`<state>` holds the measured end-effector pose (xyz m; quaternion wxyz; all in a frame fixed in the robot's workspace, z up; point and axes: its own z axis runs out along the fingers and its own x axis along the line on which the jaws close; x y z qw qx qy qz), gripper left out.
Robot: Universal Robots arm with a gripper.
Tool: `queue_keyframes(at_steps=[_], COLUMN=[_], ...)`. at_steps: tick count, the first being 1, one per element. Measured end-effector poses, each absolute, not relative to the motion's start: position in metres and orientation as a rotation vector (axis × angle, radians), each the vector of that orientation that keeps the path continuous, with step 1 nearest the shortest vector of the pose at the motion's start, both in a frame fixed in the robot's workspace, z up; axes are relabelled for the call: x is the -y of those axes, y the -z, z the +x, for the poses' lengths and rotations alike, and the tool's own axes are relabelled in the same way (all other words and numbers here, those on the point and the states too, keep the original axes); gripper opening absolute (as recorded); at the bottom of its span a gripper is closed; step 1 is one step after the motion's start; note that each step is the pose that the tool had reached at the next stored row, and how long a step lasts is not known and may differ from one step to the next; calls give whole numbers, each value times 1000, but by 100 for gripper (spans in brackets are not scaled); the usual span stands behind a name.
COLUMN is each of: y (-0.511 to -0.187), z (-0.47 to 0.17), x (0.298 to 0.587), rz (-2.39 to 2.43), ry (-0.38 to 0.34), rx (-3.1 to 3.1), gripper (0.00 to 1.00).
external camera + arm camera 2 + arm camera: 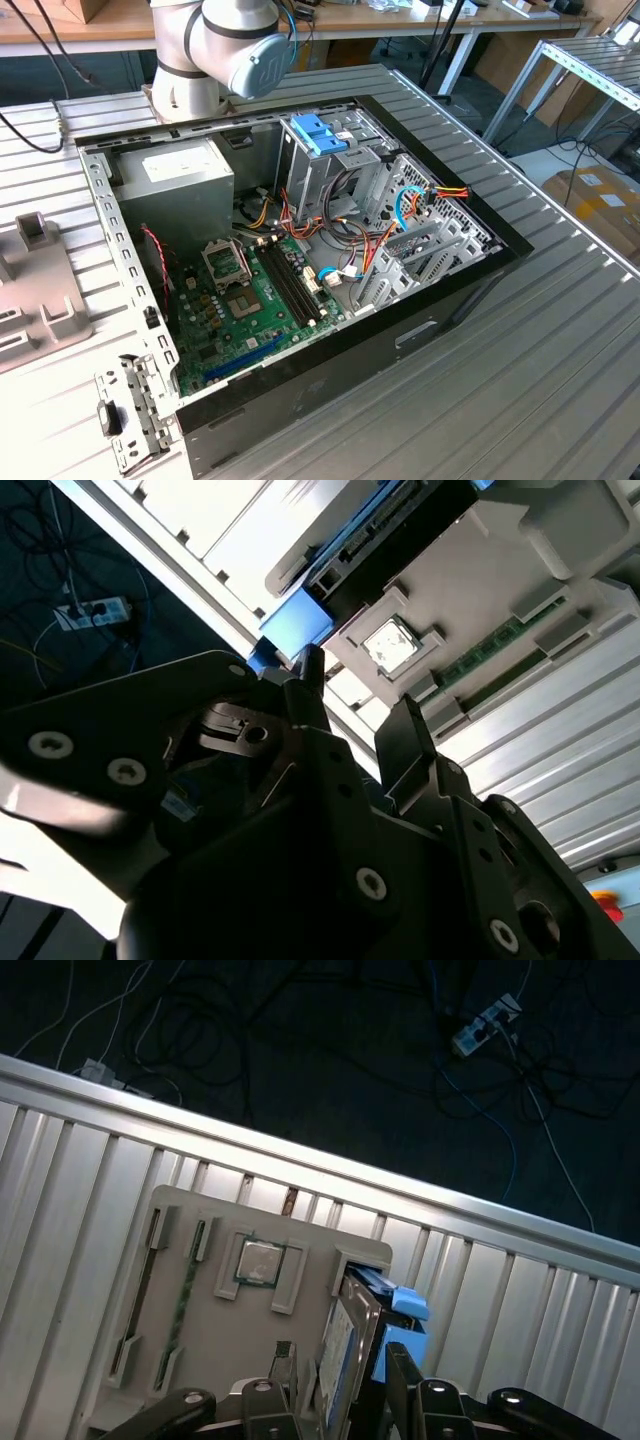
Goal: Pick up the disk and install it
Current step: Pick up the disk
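Your open gripper (pixel 341 1360) is still above the disk (pixel 342 1335), which stands on edge in the grey holder (pixel 200 1300), so a crooked squeeze may tip or drop it.

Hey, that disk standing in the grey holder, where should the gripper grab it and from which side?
Probably across its two broad flat faces, near the free upper edge, coming down from above. The disk stands on edge in a slot of the grey holder, so those faces are exposed.
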<state>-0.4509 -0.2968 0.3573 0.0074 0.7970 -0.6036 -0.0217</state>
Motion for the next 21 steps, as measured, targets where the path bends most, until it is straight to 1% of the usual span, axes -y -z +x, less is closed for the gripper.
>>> queue_keyframes(at_steps=[10,21], y=[-352,-352], z=[-451,-451], x=[295,292], rz=[2362,2355], ry=[69,70], rx=[2052,2060], gripper=[48,48])
